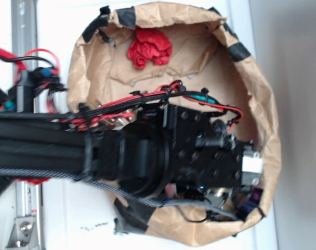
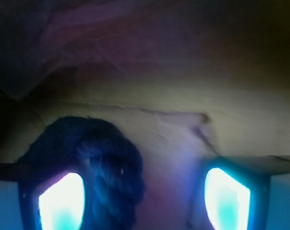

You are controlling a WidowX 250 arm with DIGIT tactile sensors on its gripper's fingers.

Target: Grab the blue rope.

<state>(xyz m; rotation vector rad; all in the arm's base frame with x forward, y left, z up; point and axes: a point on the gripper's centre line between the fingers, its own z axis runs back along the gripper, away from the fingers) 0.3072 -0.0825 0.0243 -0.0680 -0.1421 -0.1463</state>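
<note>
The exterior view looks down on a brown paper-lined basin, its crumpled rim patched with black tape; the black WidowX arm reaches in from the left edge and covers most of the basin's lower half; red and black wires run along the arm's top side, and a grey-black braided cable trails under it; a crumpled red cloth lies near the basin's upper rim, well apart from the arm. The gripper is hidden under the wrist housing in the exterior view; the wrist view shows it low over the paper floor, its two fingertip pads glowing bright cyan-white at bottom left and bottom right — set wide apart, so the jaws stand open. The blue rope — dark navy, twisted strands visible — lies bunched on the paper at lower left in the wrist view, just beside the left-hand pad and partly overlapping it, inside the gap between the pads but not centred; whether pad and rope touch, I cannot tell; the right-hand pad has only bare, creased paper near it; the upper part of the wrist view is dim and blurred.
</note>
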